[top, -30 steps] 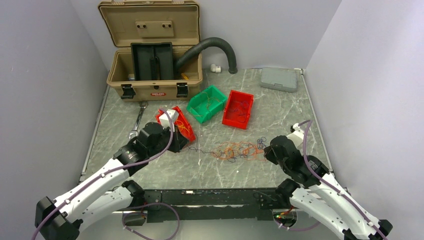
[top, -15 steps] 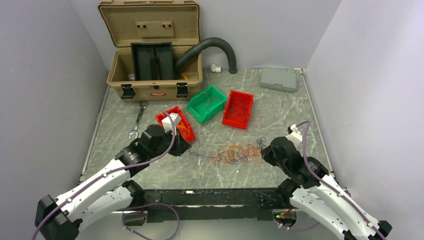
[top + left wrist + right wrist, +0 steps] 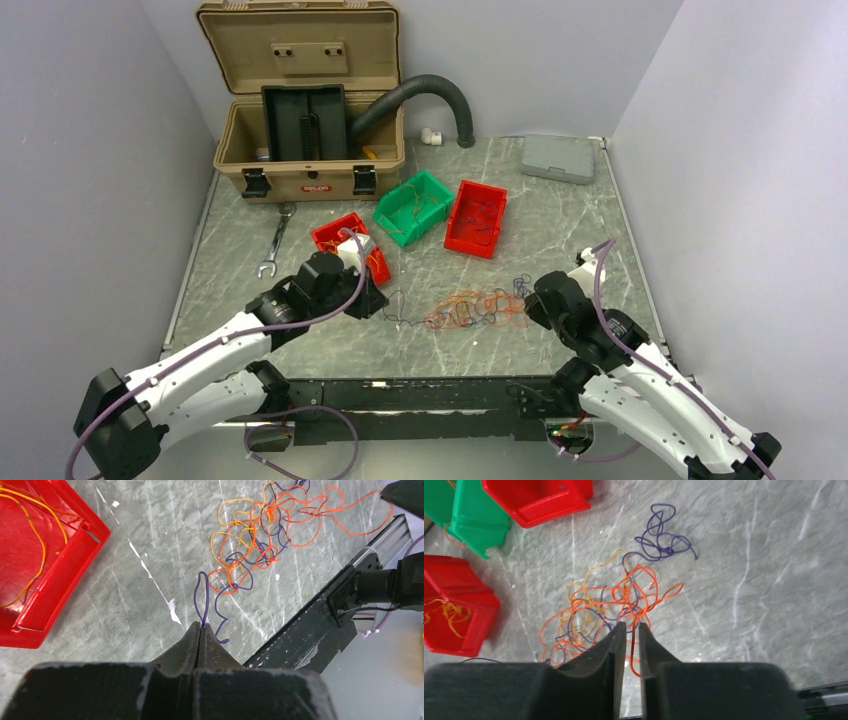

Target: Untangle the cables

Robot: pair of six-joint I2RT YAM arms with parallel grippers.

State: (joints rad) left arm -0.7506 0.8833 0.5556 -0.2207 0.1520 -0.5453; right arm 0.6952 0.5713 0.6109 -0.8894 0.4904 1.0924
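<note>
The cables (image 3: 470, 306) lie as a loose tangle of orange, yellow and dark purple strands on the marble table between the two arms, also in the left wrist view as cables (image 3: 260, 535) and the right wrist view as cables (image 3: 609, 600). My left gripper (image 3: 386, 300) is shut at the tangle's left end, its tips (image 3: 201, 626) pinching a purple strand (image 3: 202, 595) that runs back into the tangle. My right gripper (image 3: 632, 625) sits at the tangle's right end (image 3: 528, 306), jaws slightly apart, with an orange strand (image 3: 630, 652) lying loose in the gap. A small purple clump (image 3: 659, 540) lies apart.
A red bin (image 3: 330, 236) with orange strands stands just behind the left gripper. A green bin (image 3: 412, 207) and a second red bin (image 3: 476, 218) sit mid-table. Behind are an open tan toolbox (image 3: 300, 100), a black hose (image 3: 440, 92), a wrench (image 3: 272, 242) and a grey case (image 3: 558, 157).
My left gripper has moved right and toward the near edge, still pinching the purple strand. The right jaws, shut before, have parted a little around the orange strand.
</note>
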